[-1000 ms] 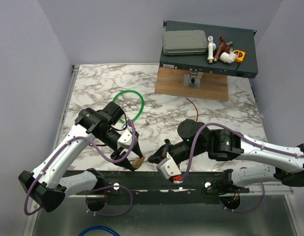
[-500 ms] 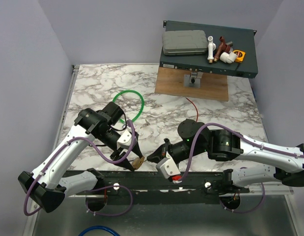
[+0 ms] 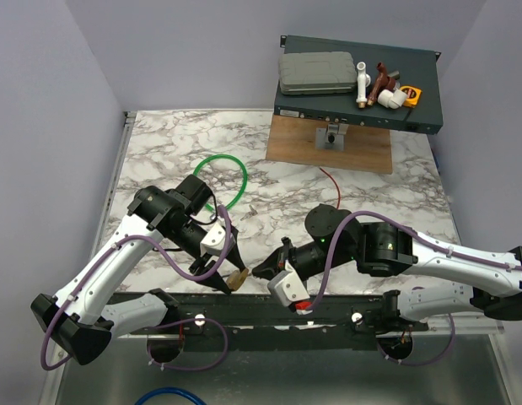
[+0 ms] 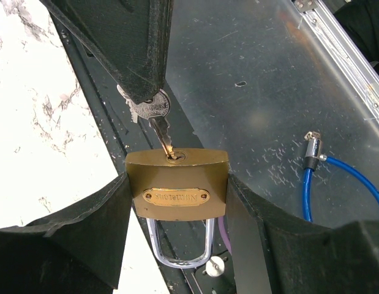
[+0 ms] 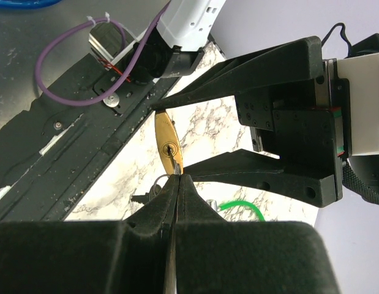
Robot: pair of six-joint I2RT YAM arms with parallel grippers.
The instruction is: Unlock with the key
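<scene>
**Key tip at the slot, blade a little off line**

Over the near edge of the white-and-grey marbled surface [image 3: 328,211] the left arm [image 3: 117,253] and the right arm [image 3: 387,245] reach in toward each other, and their claws meet nose to nose between the two bases.

The left claw [image 4: 177,196] stands partway open because it is clamped on something wide. Its two fingers press the flat sides of the brass padlock [image 4: 177,177], which is held clear of the surface. The silver shackle [image 4: 152,242] points back toward the wrist and the keyed end faces outward, toward the other arm.

The right claw [image 5: 177,177] is shut tight, its fingertips pinching the round head of the small silver metal key [image 4: 153,113].

The key is the task's thing, and the right arm alone carries it. It sits directly in front of that claw, blade forward. In the left wrist view its tip is at the keyhole [image 4: 174,157] – we cannot tell how far in it has gone.

The relation that matters is the angle. In that view the blade's long axis leans to one side of the padlock's own axis rather than running straight down it. We judge the next move needs the blade squared to the slot and seated fully before any turn – otherwise it could bind or twist the padlock in the left claw's grip.
</scene>
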